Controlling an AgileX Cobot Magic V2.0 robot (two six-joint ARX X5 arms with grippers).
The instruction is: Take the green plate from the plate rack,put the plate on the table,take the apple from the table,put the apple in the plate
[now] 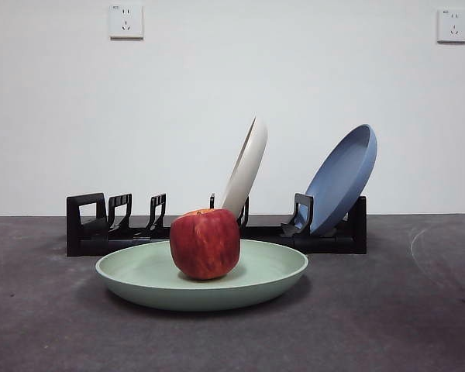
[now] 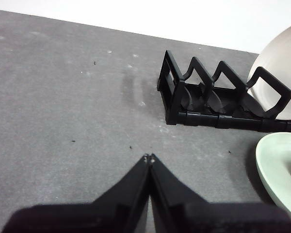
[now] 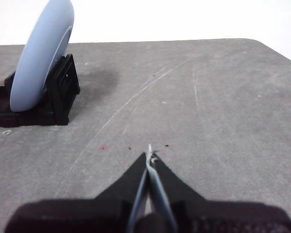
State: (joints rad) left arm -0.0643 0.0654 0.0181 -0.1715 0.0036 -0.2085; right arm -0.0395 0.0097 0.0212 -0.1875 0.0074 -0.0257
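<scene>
The apple [image 1: 205, 243] sits in the green plate [image 1: 132, 273] mid-worktop [image 1: 46, 325], before the plate rack [image 1: 89, 225]. Both grippers' fingers are closed, empty. Risk: a bump could roll the apple out.

Table [image 1: 418, 325]: flat, dark grey, matte, slightly mottled, with pale scuffs, small dark specks and long thin curved scratches on the side seen in the right wrist view. Lying directly on it: one green plate [image 1: 139, 277], wide, shallow, round, pale mint, set flat toward the front at about the middle; one plate rack [image 1: 87, 232], long, low, black plastic, standing just behind the green plate and running across the table parallel to the back wall, a blocky loop at one end and upright slotted holders along its length. Plate and rack sit near each other; whether they touch cannot be told.
</scene>
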